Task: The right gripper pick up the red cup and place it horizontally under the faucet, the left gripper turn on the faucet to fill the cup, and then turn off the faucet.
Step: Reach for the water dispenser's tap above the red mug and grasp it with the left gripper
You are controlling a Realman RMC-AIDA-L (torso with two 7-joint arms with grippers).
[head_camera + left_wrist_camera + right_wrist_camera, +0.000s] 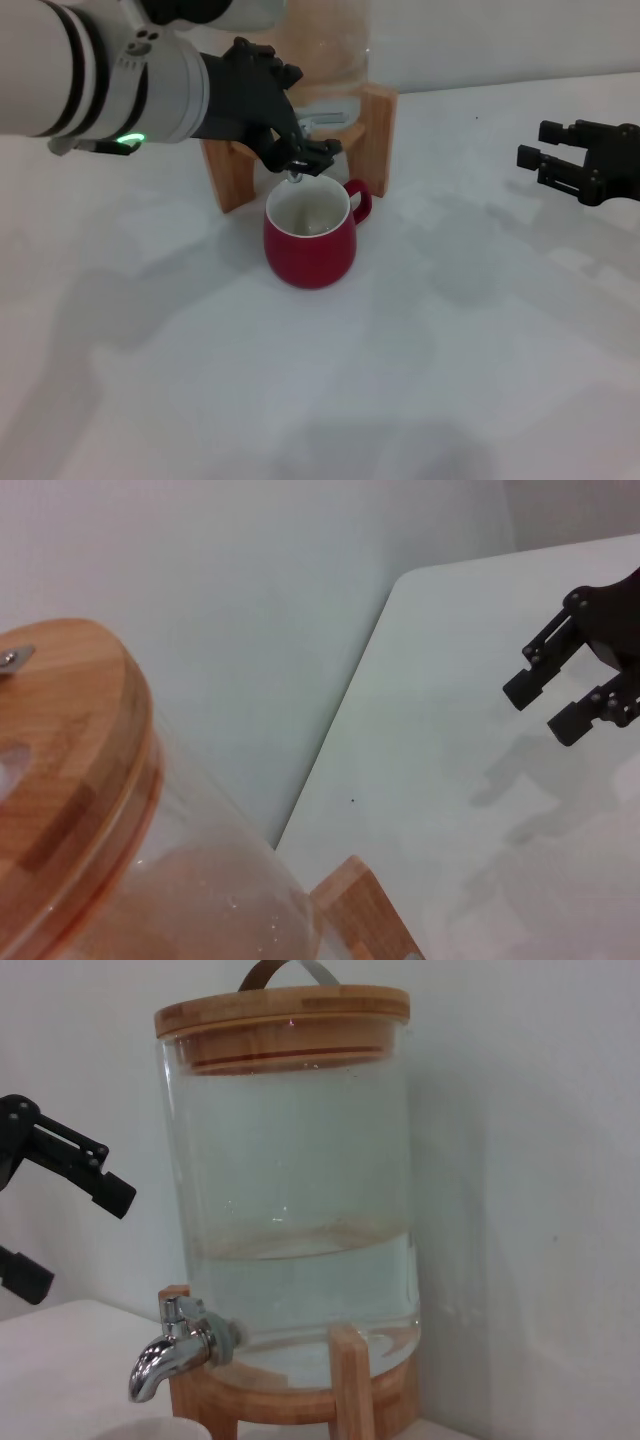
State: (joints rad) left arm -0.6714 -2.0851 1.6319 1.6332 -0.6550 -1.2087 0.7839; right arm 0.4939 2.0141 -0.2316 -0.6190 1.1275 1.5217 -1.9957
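Nearest you, the red cup point(310, 243) stands upright on the white worktop point(450, 380), its mouth directly below the faucet point(297, 176). Just above it, your left claw point(300, 152) is at the faucet, its fingers closed around the lever. Behind them the glass jar point(300, 1190) sits on its wooden stand point(235, 170), partly filled with water. Well off to the right, your right claw point(560, 160) hovers spread apart, holding nothing.
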